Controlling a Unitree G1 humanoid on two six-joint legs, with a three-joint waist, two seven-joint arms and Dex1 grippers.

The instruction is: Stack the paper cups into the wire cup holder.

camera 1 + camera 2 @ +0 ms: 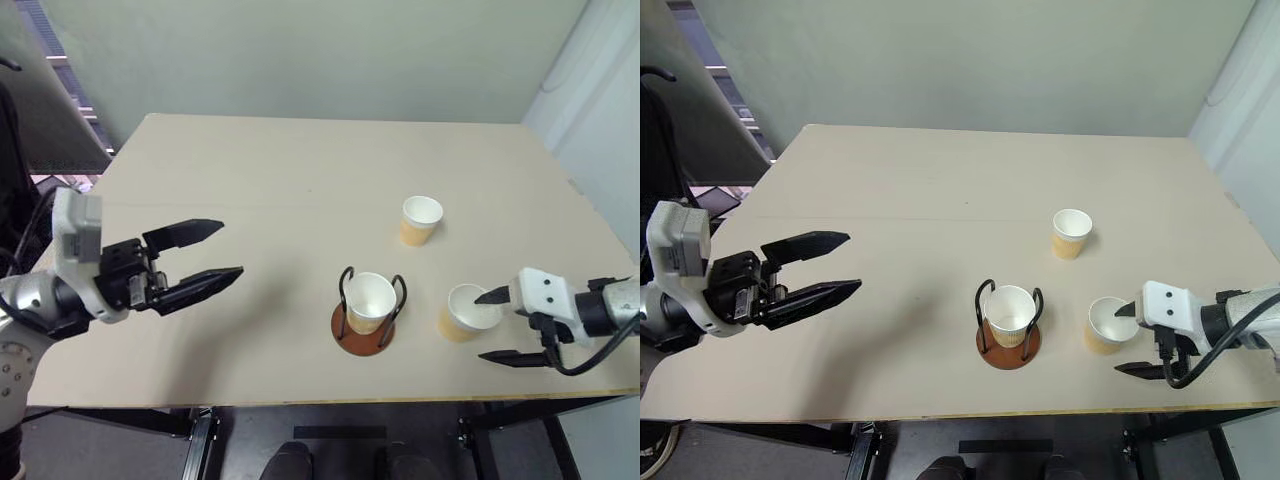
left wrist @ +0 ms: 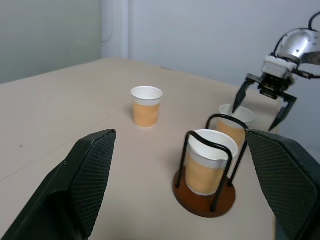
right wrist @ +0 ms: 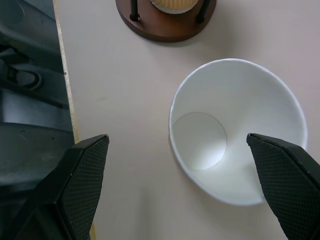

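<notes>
Tan cup (image 1: 369,303) seated in wire holder (image 1: 362,331)

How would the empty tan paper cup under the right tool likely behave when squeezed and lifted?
The empty tan paper cup probably crushes easily: thin walls, open rim. It looks light, with nothing inside. Standing upright on its narrow base, it might tip if the open right tool nudges one side.

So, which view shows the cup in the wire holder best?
The left wrist view: the cup stands large between the holder's loops. Both eye views show it small from above; the right wrist view cuts it off.
</notes>
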